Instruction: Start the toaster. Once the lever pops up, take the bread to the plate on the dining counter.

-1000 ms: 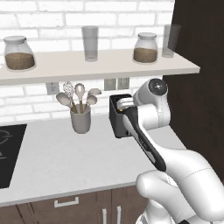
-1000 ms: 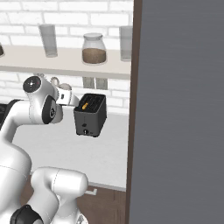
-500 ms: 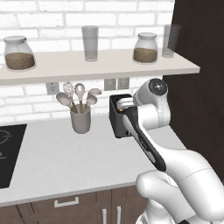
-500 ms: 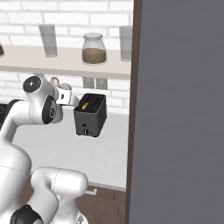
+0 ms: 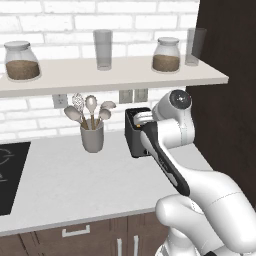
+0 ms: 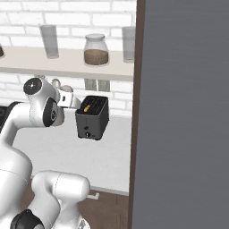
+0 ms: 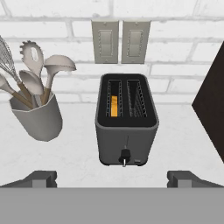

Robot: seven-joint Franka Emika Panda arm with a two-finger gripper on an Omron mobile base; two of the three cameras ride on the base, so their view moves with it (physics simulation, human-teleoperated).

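The toaster stands on a light grey worktop, close to a white brick wall. It is taken as the landmark here. Its narrow face, with a small round knob low down, turns toward the hand camera. The bread sits down in the left slot as seen from the hand, showing an orange-yellow edge; the right slot looks dark. Two pale switch plates are fixed to the wall directly behind the toaster. To the toaster's left, well apart, a grey cup holds wooden-handled spoons and a whisk. To its right a tall dark panel closes off the worktop. Above the toaster runs a pale shelf carrying two glass jars with brown contents and two tall glasses. Far left of the toaster, a black hob lies flush in the worktop; brown drawers sit below the front edge. The gripper hangs in front of the toaster's narrow face, apart from it, jaws spread wide with nothing between them. In the left base view the arm covers much of the toaster's right side
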